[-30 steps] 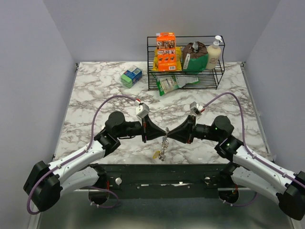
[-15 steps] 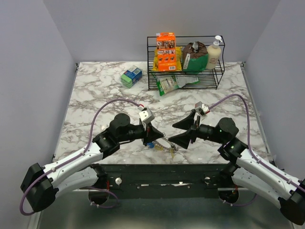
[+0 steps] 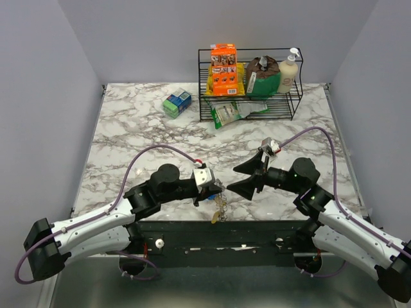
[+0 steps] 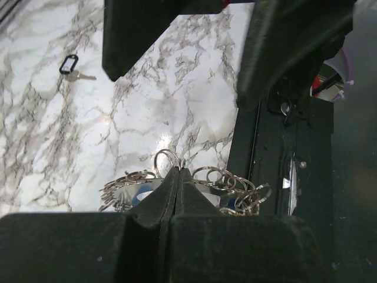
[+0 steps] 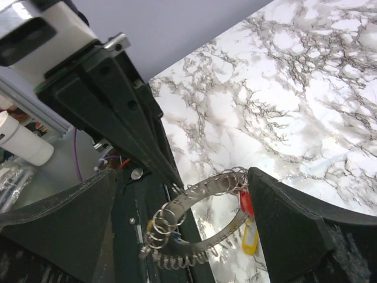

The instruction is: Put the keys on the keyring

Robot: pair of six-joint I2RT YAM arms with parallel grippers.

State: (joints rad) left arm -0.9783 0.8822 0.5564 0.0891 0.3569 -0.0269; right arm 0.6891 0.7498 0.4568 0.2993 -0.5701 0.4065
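Your left gripper (image 3: 214,191) is clamped tight on the large silvery coiled metal keyring (image 5: 203,219) — the loop hangs from its closed fingertips at the lower centre of the top view, by the white marble table's (image 4: 53,135) near edge. Red- and yellow-headed keys (image 5: 245,204) dangle on it. Your right gripper (image 3: 244,178) gapes wide just right of the loop, holding nothing. One black-headed silver key (image 4: 72,63) lies alone, upper left of the left wrist view.
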